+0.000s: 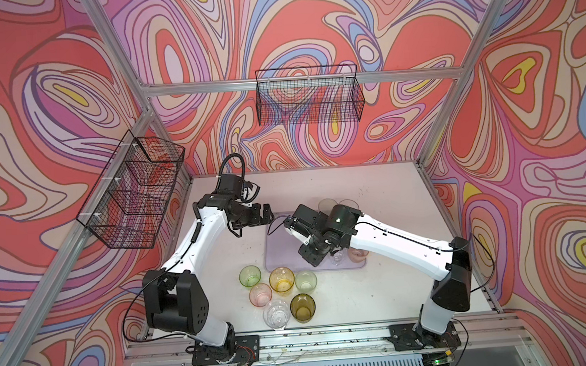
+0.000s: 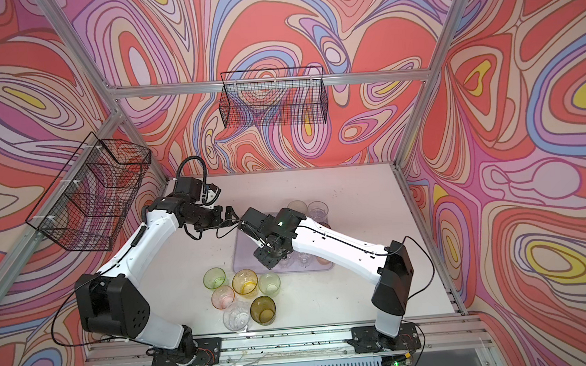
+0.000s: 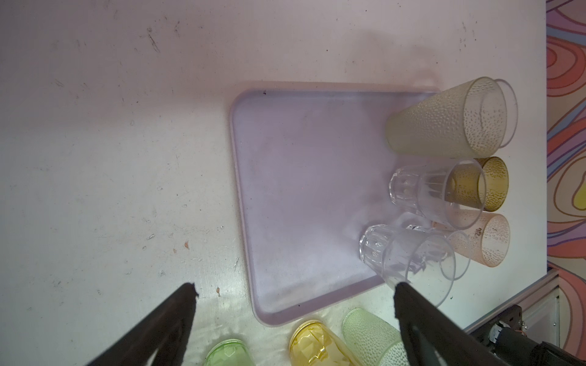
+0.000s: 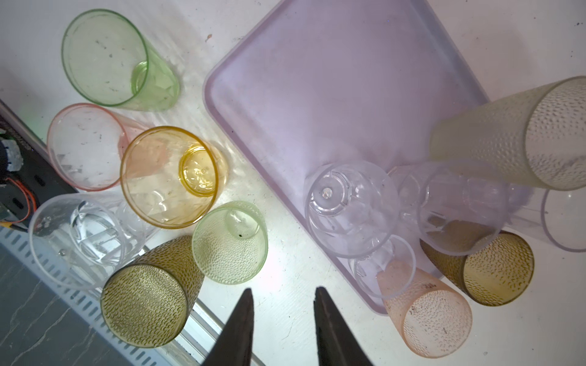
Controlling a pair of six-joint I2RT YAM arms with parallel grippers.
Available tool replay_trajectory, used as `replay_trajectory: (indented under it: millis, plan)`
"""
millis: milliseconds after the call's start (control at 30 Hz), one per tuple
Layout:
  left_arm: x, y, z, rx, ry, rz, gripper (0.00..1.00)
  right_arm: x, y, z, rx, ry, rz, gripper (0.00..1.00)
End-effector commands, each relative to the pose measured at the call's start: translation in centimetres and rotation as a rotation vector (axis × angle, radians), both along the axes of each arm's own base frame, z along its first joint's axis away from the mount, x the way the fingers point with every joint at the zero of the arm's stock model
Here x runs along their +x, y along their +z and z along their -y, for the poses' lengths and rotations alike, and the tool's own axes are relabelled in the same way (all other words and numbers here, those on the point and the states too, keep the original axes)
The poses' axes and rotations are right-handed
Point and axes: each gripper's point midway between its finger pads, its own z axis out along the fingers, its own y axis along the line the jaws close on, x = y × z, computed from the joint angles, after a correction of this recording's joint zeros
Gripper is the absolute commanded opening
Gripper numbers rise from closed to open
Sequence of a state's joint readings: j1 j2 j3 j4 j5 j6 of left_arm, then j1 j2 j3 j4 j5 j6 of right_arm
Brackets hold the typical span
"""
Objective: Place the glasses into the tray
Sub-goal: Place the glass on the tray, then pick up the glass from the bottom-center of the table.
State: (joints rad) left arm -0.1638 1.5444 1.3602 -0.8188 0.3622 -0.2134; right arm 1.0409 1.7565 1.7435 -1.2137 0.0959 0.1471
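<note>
The lavender tray (image 1: 279, 258) (image 3: 301, 196) (image 4: 317, 95) lies mid-table. Several glasses stand along its right side: a pale dimpled one (image 3: 444, 123), four clear ones (image 3: 421, 190) (image 4: 348, 206), an olive one (image 4: 494, 272) and a pink one (image 4: 425, 313). Several more stand on the table in front: green (image 1: 250, 275), amber (image 1: 281, 278), pale green (image 1: 306, 280), pink (image 1: 260, 294), clear (image 1: 276, 316), olive (image 1: 302, 307). My left gripper (image 1: 267, 215) (image 3: 295, 286) hangs open, empty, above the tray's left edge. My right gripper (image 1: 310, 257) (image 4: 283, 290) points down over the tray's front edge, jaws partly apart, empty.
Black wire baskets hang on the left wall (image 1: 132, 193) and the back wall (image 1: 309, 95). An aluminium rail (image 1: 311, 339) runs along the table's front edge, close in front of the loose glasses. Bare tabletop (image 1: 372, 186) lies behind and to the right of the tray.
</note>
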Motion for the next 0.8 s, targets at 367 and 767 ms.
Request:
replay_trajectory:
  millis: [367, 767]
  plan:
    - [-0.2, 1.2, -0.2, 0.003, -0.001, 0.025, 1.00, -6.8, 0.8, -2.4, 0.017, 0.195, -0.031, 0.38]
    - [-0.2, 1.1, -0.2, 0.004, -0.001, 0.020, 1.00, -11.6, 0.0, -3.6, 0.016, 0.290, -0.096, 0.40]
